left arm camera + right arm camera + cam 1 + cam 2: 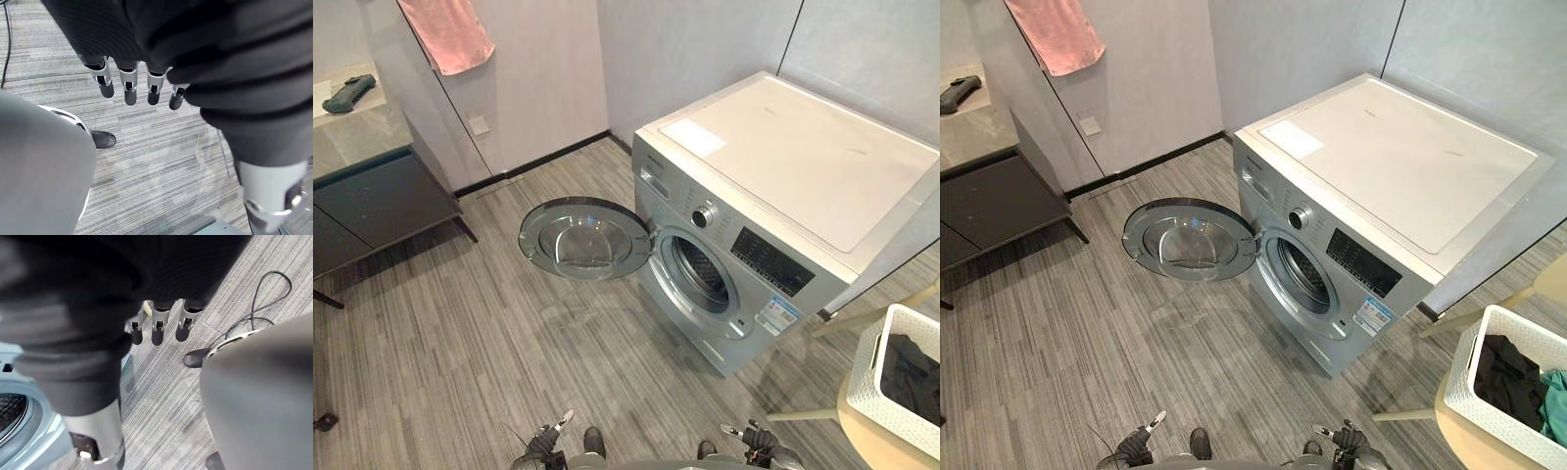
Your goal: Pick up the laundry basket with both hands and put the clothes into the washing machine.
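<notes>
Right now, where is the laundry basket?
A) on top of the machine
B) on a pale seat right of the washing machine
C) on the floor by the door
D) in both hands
B: the white laundry basket rests on the pale seat, to the right of the washing machine, clothes inside.

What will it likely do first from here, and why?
Probably turn toward the laundry basket on its right and reach both hands out. The left hand and right hand hang open and empty, the clothes lie in the basket, and the washing machine door already stands open.
</notes>
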You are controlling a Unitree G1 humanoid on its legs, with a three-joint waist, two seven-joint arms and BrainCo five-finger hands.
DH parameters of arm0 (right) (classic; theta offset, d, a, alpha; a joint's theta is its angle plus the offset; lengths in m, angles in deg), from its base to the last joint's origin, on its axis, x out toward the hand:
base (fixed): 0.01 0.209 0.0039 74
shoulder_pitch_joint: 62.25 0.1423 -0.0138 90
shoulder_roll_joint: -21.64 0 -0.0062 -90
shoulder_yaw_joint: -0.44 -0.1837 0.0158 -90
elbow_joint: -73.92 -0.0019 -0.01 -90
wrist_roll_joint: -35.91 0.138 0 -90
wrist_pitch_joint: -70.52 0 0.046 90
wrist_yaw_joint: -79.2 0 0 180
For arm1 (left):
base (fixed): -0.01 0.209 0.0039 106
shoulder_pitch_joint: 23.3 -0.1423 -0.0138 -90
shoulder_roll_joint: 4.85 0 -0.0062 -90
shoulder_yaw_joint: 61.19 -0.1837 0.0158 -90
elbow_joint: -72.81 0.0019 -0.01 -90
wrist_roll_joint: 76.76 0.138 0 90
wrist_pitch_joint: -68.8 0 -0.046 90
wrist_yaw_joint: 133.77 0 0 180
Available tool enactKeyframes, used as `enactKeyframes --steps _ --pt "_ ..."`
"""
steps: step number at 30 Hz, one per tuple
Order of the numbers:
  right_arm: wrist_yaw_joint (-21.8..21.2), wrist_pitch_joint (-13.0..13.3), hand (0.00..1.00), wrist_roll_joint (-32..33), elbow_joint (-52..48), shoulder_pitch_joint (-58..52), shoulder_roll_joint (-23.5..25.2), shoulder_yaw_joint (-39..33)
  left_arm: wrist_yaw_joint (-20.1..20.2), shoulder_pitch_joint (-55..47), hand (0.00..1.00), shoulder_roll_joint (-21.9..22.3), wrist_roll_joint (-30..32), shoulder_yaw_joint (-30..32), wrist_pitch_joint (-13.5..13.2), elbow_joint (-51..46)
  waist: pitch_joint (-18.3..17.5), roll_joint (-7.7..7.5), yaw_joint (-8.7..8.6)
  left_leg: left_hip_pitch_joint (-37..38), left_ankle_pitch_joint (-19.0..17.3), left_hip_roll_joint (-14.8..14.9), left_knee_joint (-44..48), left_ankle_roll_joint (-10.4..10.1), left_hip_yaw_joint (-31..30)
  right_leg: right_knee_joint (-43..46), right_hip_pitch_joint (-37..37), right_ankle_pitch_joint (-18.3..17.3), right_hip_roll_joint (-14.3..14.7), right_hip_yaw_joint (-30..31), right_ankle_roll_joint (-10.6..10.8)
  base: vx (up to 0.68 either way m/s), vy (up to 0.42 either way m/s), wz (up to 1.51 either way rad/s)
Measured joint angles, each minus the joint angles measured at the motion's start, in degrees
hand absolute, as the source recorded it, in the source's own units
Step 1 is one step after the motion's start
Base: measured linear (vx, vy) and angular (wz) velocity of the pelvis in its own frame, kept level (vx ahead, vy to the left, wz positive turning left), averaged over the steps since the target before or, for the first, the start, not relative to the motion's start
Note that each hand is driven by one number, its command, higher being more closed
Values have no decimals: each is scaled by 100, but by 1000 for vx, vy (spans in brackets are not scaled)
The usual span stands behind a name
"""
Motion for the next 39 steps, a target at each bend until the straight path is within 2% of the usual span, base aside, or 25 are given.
enactKeyframes --steps 3,4,6,8,9,10,11,13,14,15,16,19,26,27,28,29,30,31,32,33,34,35,37,38,39 --pt "3 0 0 -119 4 34 -12 106 0 6 0 -38 -77 -101 -11 -116 5 -45 37 -428 -370 119 935 67 -163 144 1 -106 8 -110 -32 -8 -14 20" --pt "15 0 0 -112 19 49 -69 101 -1 37 0 -44 -112 -229 -26 -121 22 13 24 -711 -576 170 1567 125 -224 285 13 -189 5 -205 -24 -40 4 44" --pt "21 -1 0 -110 56 76 -130 82 3 48 0 -46 -122 -302 -35 -121 36 56 27 -763 -576 170 1754 132 -215 385 57 -275 -19 -274 -42 -56 12 34" --pt "24 -6 0 -45 58 108 -182 8 13 10 0 -17 -165 -313 -37 -94 5 169 41 -648 -480 160 1414 24 -287 476 -32 -337 26 -245 -110 -73 10 5" --pt "16 2 0 21 108 142 -124 -292 43 60 0 28 -235 -144 -27 -108 89 98 82 -800 -842 132 2119 -13 -319 552 -85 -303 -105 -277 -124 -46 45 -27" --pt "12 -4 0 129 126 138 -104 -571 87 22 0 62 -216 41 -24 -111 88 152 124 -868 -1431 131 3370 -61 -346 676 -33 -283 -137 -151 -80 -12 69 -42" --pt "12 -7 0 145 92 87 -92 -639 112 -43 0 53 -200 35 -19 -99 72 199 129 -803 -1559 150 3591 -75 -351 685 18 -282 -107 -80 -74 -29 64 -57" --pt "-2 -8 0 171 -16 20 -15 -801 138 -154 0 73 -73 61 -3 -91 -33 311 -17 -600 -1714 104 3000 -92 -368 653 -88 -282 13 127 -86 -56 56 -35" --pt "-8 -14 0 172 -18 8 29 -852 138 -160 0 68 -47 82 6 -92 -124 240 -68 -511 -1729 28 2593 -49 -365 667 -225 -264 12 157 -111 -63 41 -18" --pt "-3 -35 0 186 -21 -11 167 -907 143 -106 0 -5 -48 150 20 -95 -184 102 -102 -280 -1376 -186 1768 207 -273 676 -456 -210 -94 220 -170 -62 36 -19" --pt "-2 -45 0 287 -45 -59 278 -981 146 -46 0 4 -49 156 26 -94 -200 -36 -124 -96 -992 -348 1080 232 -129 659 -612 -97 -158 277 -213 -73 27 -22" --pt "3 -29 0 388 -476 -334 348 -888 129 114 0 88 21 149 66 -97 -151 -111 -157 278 -387 -463 -50 238 87 704 -820 1 -156 349 -159 -114 -4 -16" --pt "-2 41 0 439 -789 -480 479 -535 108 444 0 148 333 216 60 -247 -39 -391 -123 505 -424 -367 -18 272 982 943 -1182 -23 -84 824 -149 -79 1 -60" --pt "-3 43 0 451 -810 -484 501 -589 104 446 0 172 376 244 60 -304 -8 -391 -117 519 -364 -306 -10 299 1225 970 -1207 -123 -103 667 -368 -4 -24 -110" --pt "-11 45 0 465 -807 -467 501 -643 94 420 0 281 438 374 62 -342 -10 -265 -100 553 -343 -116 5 325 1551 1536 -1442 -312 -231 256 -770 -22 -37 -95" --pt "-13 45 0 479 -827 -453 511 -656 93 436 0 298 455 491 63 -346 -15 -269 -142 543 -343 -38 69 323 1603 2082 -1566 -398 -290 122 -830 5 -62 -80" --pt "-4 51 0 495 -825 -478 509 -684 61 478 0 296 448 523 61 -347 -24 -295 -153 573 -343 119 161 313 1732 2900 -1582 -586 -519 -213 -813 41 -71 -36" --pt "-1 42 0 489 -785 -486 509 -723 47 486 0 297 438 510 59 -347 -32 -306 -121 638 -334 185 182 299 1796 3113 -1491 -655 -699 -410 -770 99 -113 -48" --pt "13 33 0 438 -648 -470 508 -806 12 452 0 284 386 444 48 -339 -60 -353 -82 742 -298 264 211 242 1897 3238 -1217 -665 -1105 -736 -771 105 -166 -48" --pt "80 19 0 366 -521 -450 497 -928 0 379 0 244 338 360 28 -336 -109 -428 -84 757 -281 273 242 215 1979 3149 -1026 -606 -1411 -933 -784 118 -299 -68" --pt "98 -20 0 308 -353 -455 449 -1031 5 304 0 152 275 349 12 -324 -202 -566 -75 738 -238 261 267 46 2081 2704 -828 -176 -1652 -993 -573 60 -330 -69" --pt "98 -41 0 280 -289 -429 436 -1063 4 277 0 61 217 355 13 -305 -234 -600 -54 722 -218 295 274 -70 2121 2419 -789 -271 -1484 -964 -129 31 -419 -106" --pt "85 -49 0 114 -106 -352 191 -1050 29 266 0 139 118 350 18 -83 -227 -290 64 735 -213 633 285 -97 2158 903 -298 -154 -805 -813 275 9 -400 -108" --pt "85 -55 0 104 -71 -348 101 -1051 41 279 0 179 116 349 24 -44 -201 -271 51 747 -214 679 297 -99 2141 663 -196 -117 -710 -757 322 -33 -296 -65" --pt "85 -82 0 103 -21 -402 -80 -1044 58 281 0 275 119 347 31 -28 -193 -144 21 824 -213 759 342 -98 2110 414 -25 -12 -586 -730 298 -53 -199 -41"
